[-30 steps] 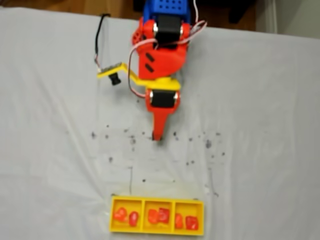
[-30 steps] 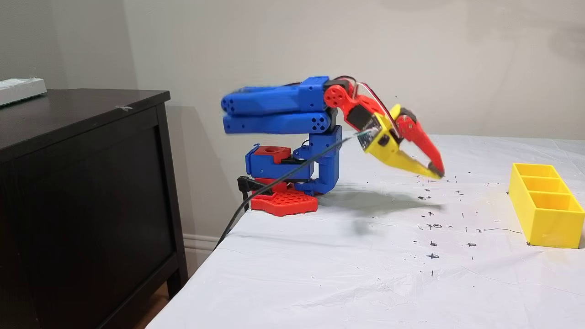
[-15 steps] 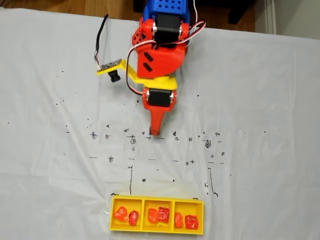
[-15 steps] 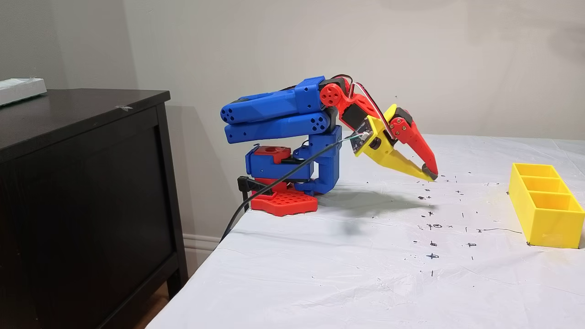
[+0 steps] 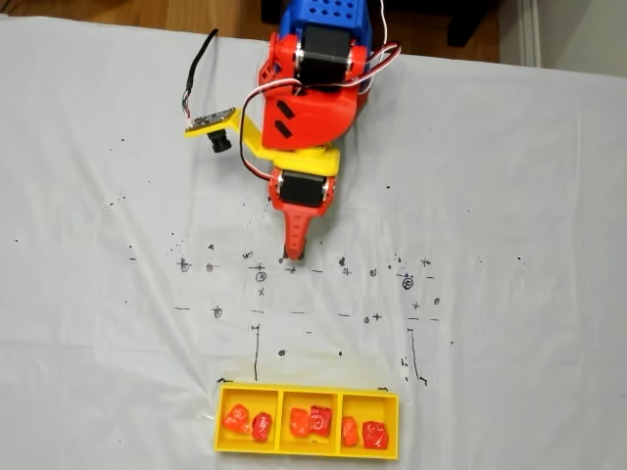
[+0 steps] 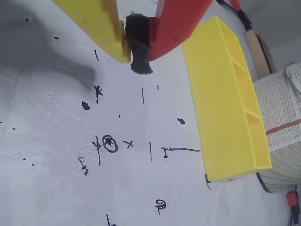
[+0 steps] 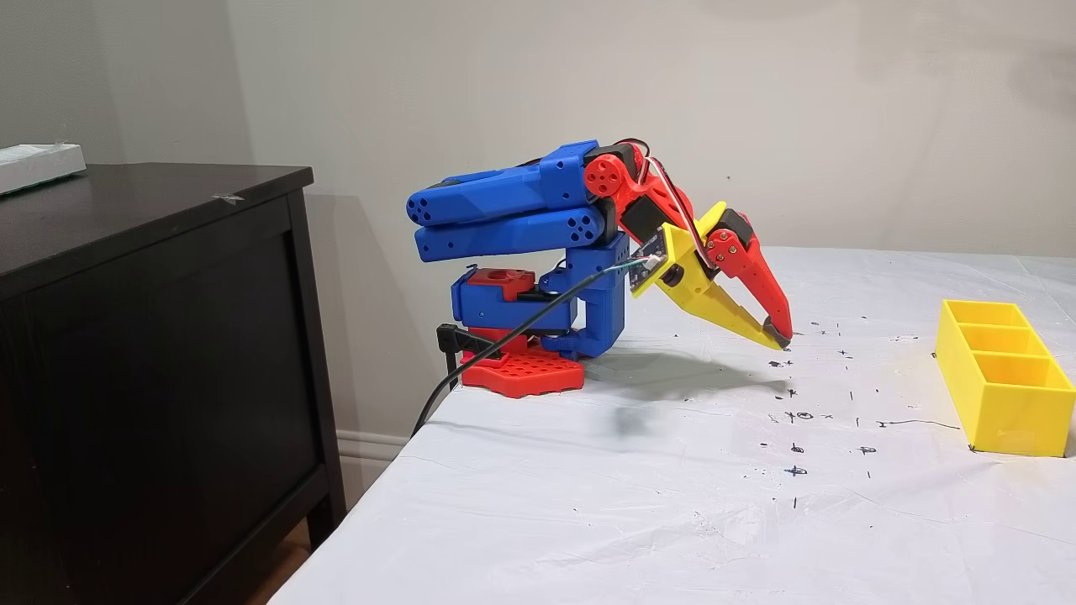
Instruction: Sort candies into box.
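The box lies near the lower edge of a fixed view, well apart from the gripper. That view looks into all three compartments: each holds two candies. In a fixed view from the side, the box presents only its outer wall and rims; its contents are hidden. The same side view shows the gripper tilted downward, its tip just above the table, with the blue arm folded back over its base. In the wrist view the yellow finger and the red finger are closed together with nothing between them except a black pad at the tip. The table is covered with a white sheet marked with small black pen marks. A dark cabinet stands beside the table against a plain wall.
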Robot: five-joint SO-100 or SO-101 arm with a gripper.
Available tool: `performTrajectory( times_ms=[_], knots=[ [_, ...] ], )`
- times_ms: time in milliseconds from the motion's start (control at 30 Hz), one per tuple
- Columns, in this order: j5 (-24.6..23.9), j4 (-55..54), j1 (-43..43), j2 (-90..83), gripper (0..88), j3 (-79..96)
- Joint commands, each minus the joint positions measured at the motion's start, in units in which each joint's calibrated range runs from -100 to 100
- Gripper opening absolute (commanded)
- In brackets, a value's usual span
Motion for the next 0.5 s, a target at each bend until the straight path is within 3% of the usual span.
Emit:
performTrajectory(
  times_ms=[0, 467],
  knots=[
    [-0.83, -1.02, 1.22, -0.67, 0.7, 0.44],
    [-1.61, -1.11, 2.49, -0.59, 0.2, 0.44]
  ],
)
